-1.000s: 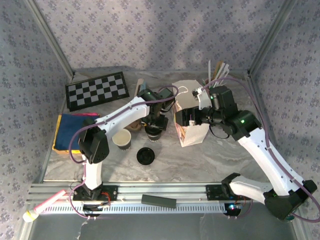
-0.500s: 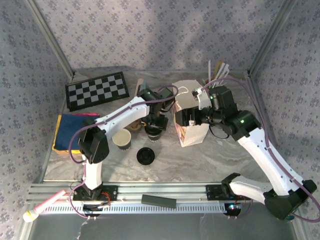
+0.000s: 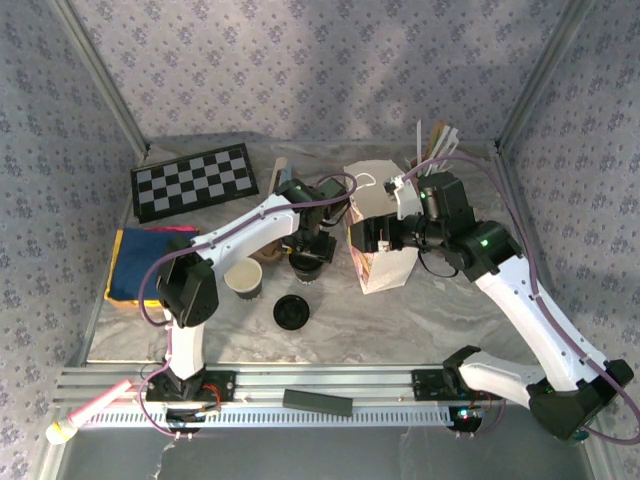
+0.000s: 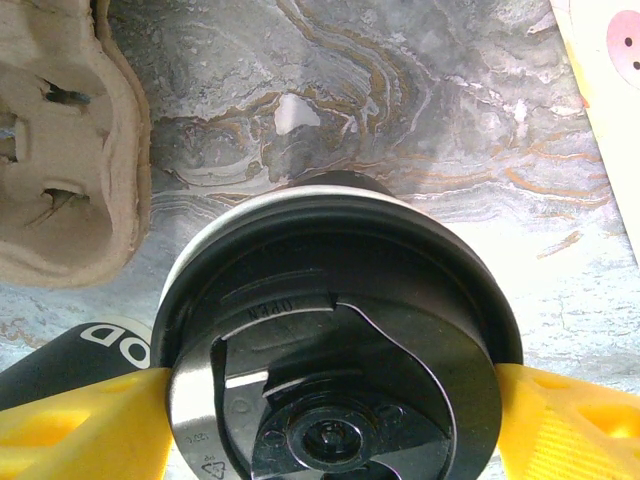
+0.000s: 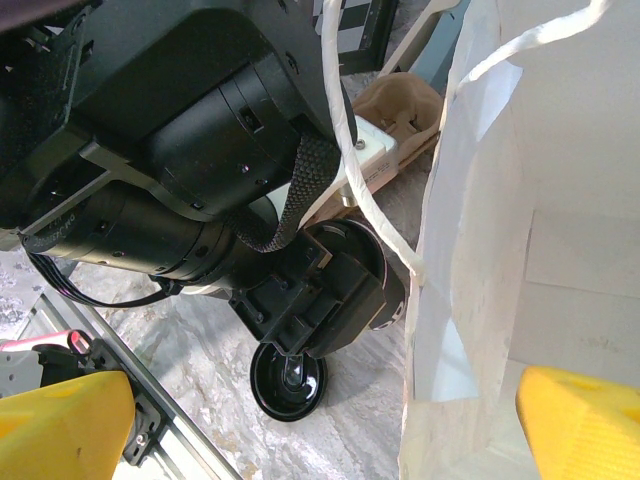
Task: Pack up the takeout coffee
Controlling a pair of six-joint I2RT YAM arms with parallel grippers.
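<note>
Left wrist view: the frame bottom cuts the lid of the takeout coffee [image 4: 335,330], and we can't see the cup wall under it. We can't tell if the left gripper [image 4: 335,425] grips it or just touches

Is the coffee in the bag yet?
No, the coffee stands on the table, flanked by the left claw, outside the bag.
</note>
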